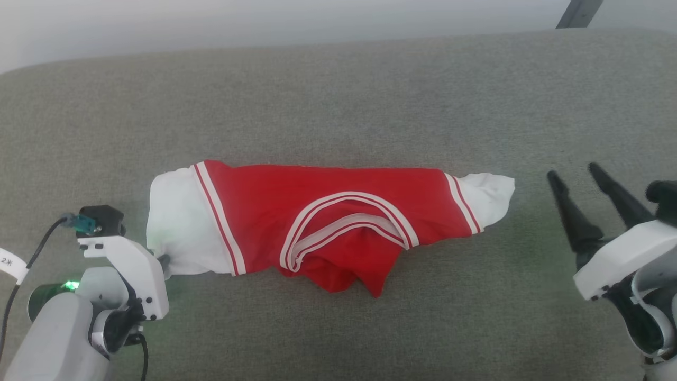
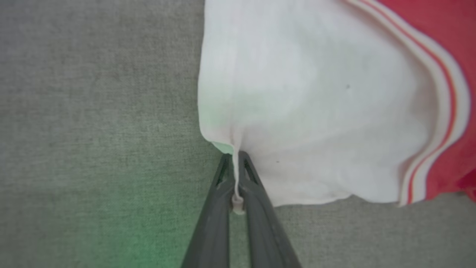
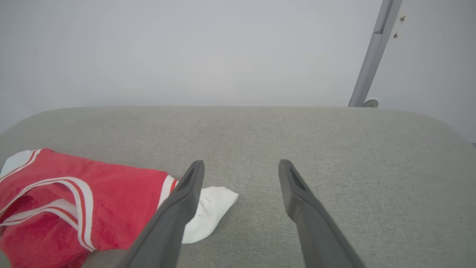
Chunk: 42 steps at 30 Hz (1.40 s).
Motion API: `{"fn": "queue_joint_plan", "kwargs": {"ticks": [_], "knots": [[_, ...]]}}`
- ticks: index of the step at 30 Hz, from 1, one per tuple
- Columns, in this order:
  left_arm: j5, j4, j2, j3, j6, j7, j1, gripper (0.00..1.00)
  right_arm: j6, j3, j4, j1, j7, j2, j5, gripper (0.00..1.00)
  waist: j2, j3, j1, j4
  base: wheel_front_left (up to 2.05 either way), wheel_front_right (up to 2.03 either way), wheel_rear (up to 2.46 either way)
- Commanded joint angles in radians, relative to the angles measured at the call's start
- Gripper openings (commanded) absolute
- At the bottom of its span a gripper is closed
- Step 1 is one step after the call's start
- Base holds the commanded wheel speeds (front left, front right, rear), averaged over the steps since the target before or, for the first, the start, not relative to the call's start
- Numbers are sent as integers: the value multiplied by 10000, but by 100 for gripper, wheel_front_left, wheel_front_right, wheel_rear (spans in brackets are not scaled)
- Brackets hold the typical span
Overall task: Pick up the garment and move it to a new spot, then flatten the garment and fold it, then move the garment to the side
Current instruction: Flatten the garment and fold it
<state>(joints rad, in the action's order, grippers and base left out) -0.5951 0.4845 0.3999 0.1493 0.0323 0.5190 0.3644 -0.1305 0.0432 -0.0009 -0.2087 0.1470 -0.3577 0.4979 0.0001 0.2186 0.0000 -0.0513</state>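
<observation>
The garment [image 1: 328, 182], a red jersey with white short sleeves and red-and-white striped trim, lies bunched in a long strip across the middle of the counter [image 1: 338, 90], which is covered in grey fabric. Its striped neckline [image 1: 349, 203] curves across the front, and a red fold spills toward the near edge.

The left hand [image 1: 164, 260] is at the garment's left end, its dark fingers [image 2: 256, 193] pressed together on a pinch of the white sleeve [image 2: 297, 93] at its near corner; a thin ridge of cloth runs down between them. A green light [image 1: 69, 286] glows on that arm and tints the fabric beside it, and a black cable [image 1: 31, 259] loops off the wrist.

The right hand [image 1: 572, 170] stands well apart from the other sleeve [image 1: 489, 196], off past the garment's right end, fingers spread wide with nothing between them and only bare fabric around it.

Beyond the counter's far edge are a pale wall [image 3: 186, 48] and a slanted grey metal post [image 3: 373, 56].
</observation>
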Motion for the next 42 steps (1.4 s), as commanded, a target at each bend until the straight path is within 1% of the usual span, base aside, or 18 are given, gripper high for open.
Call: {"fn": "queue_joint_plan", "kwargs": {"ticks": [1,6,14,18,22,23,24,28,32,37,42], "knots": [[26,224,-144,176,36,174,-66,0,-5,144,-76,84,247,-65,127,100,-1,101,0,56,0,0,0],[22,232,-223,315,108,178,152,0,-5,539,279,-139,1299,-236,597,100,-1,338,0,245,0,0,0],[-9,206,-452,502,169,7,497,0,-5,1205,1400,-892,2950,-508,1417,100,-1,706,0,691,0,0,0],[-17,187,-581,599,195,-66,645,0,-5,1586,2015,-1374,3590,-487,1794,100,-1,892,0,892,0,0,0],[1,219,-640,677,182,-107,754,0,-5,2114,2636,-1846,3954,-581,1867,100,-1,1013,0,1085,0,0,0],[5,234,-647,698,188,-110,782,0,-5,2330,2697,-1950,3975,-634,1809,37,-1,1030,0,1127,0,0,0],[8,251,-651,713,186,-115,792,0,-5,2477,2775,-2051,3952,-624,1861,0,-1,1034,0,1156,0,0,0],[-2,231,-557,693,109,-39,883,0,-5,2725,2954,-2454,3741,-866,2033,0,-1,954,0,1249,0,0,0],[-47,-73,-356,632,43,188,1037,0,-5,2900,2810,-2806,3634,-1089,2333,0,-1,692,0,1249,0,0,0],[-128,-783,-124,538,-54,597,1297,0,-5,3021,2481,-3160,3627,-1369,2537,0,-1,296,0,1178,0,0,0],[-158,-1828,307,408,-362,1441,1764,0,-5,3158,2009,-3783,3713,-1643,2663,0,-1,-329,0,1083,0,0,0]]}}
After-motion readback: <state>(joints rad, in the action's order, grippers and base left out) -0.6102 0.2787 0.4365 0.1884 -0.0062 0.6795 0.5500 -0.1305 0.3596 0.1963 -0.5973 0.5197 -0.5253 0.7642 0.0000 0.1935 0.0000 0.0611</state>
